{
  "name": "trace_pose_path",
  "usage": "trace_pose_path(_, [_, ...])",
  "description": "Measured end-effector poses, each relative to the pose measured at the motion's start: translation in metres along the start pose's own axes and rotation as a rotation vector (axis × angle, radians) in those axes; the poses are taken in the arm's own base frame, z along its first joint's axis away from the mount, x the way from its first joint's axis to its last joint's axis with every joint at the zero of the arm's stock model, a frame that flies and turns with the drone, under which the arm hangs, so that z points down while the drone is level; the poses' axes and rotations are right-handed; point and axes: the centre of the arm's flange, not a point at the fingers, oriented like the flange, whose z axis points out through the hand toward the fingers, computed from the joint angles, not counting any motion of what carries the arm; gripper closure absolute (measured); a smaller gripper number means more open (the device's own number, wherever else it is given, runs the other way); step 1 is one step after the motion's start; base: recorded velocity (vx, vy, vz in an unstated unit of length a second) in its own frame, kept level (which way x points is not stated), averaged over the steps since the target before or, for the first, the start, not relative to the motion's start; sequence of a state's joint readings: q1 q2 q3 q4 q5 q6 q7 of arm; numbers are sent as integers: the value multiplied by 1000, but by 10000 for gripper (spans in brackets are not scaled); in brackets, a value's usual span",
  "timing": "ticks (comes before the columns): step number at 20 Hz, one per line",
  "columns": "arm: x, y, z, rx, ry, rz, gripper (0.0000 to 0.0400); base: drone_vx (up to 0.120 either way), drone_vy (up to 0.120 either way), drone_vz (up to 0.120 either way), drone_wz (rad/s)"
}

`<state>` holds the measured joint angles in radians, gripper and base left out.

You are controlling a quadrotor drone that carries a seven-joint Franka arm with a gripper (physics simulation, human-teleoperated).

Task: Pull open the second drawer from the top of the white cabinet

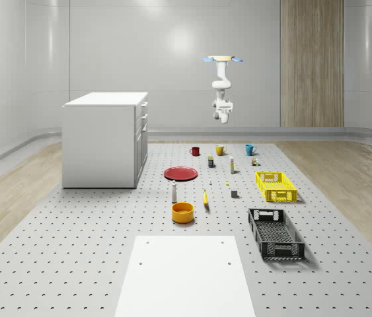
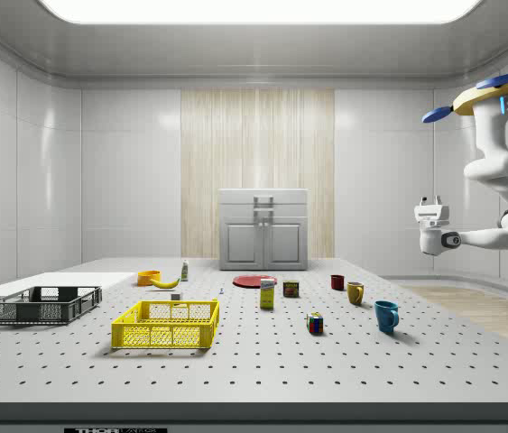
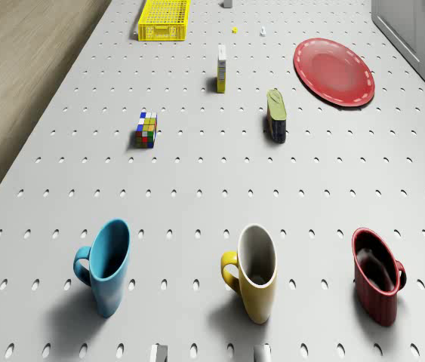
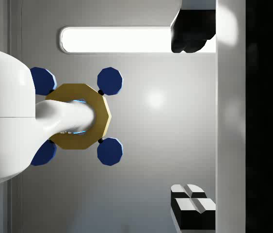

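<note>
Drone [image 1: 223, 60] hovers over glossy mugs [image 3: 254, 271] — boxy white cabinet [image 1: 104, 139] well apart.

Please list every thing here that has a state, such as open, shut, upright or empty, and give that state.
cabinet: drawers and doors all shut
drone: hovering above the mugs, far from the cabinet
blue mug: upright, empty
yellow mug: upright, empty
red mug: upright, empty
yellow crate: empty
black crate: empty
plate: flat, empty

Grey panelled walls [image 1: 172, 59] ring the room, a wood-slat panel [image 1: 311, 63] upper right. A perforated grey tabletop [image 1: 73, 251] sits on wooden floor [image 1: 14, 198]; a ceiling light [image 2: 254, 9] glows.
</note>
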<state>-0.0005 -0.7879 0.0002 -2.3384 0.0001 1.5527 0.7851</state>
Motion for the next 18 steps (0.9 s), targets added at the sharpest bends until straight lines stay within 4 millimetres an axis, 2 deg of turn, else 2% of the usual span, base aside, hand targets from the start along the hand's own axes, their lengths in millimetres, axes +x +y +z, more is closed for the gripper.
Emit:
trace_pose_path(3, [-2,2,-23,2,2,0,63,0,0,0,0])
trace_pose_path(6, [-2,3,-43,3,3,0,83,0,0,0,0])
trace_pose_path(12, [-1,1,-75,7,7,0,96,0,0,0,0])
trace_pose_path(18, [0,0,-88,10,10,0,99,0,0,0,0])
